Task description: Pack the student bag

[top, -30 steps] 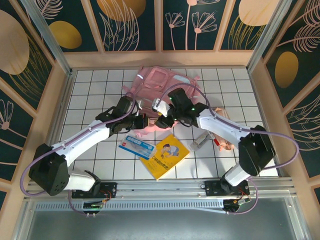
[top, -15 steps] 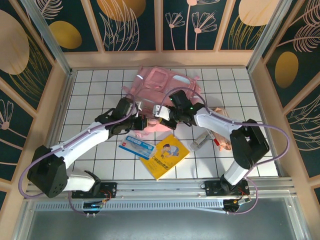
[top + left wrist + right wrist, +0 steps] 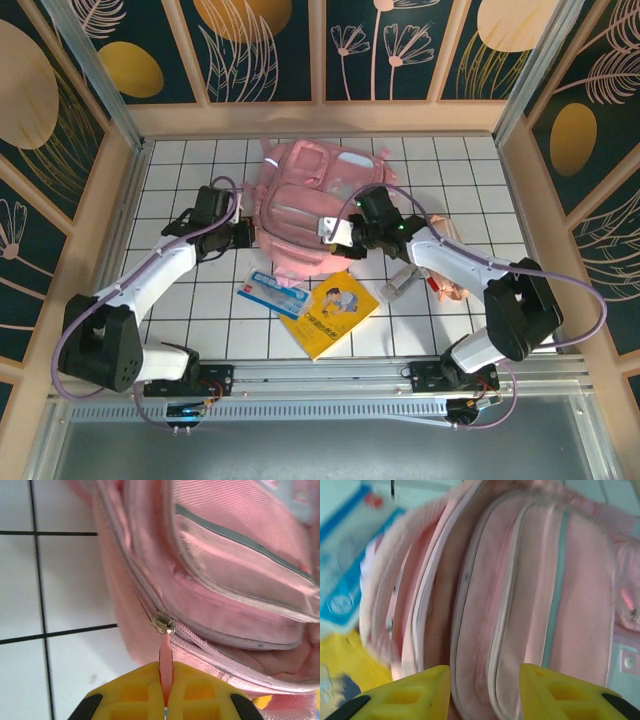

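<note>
We see that the left end effector (image 3: 243, 233) has drawn back to the left, pinching the zip pull (image 3: 164, 656). The bag (image 3: 300, 205) has spread out and is no longer bunched between the arms. Its near edge now comes close to the blue booklet (image 3: 272, 293). The right end effector (image 3: 332, 233) has shifted slightly right and nearer us, jaws apart.

The top camera looks steeply down from above and behind the arm bases onto the whole tiled table (image 3: 180, 170). Both wrist cameras sit very close to the pink backpack (image 3: 300, 195), looking out past their own yellow fingers (image 3: 125, 695); all three views share that backpack.
</note>
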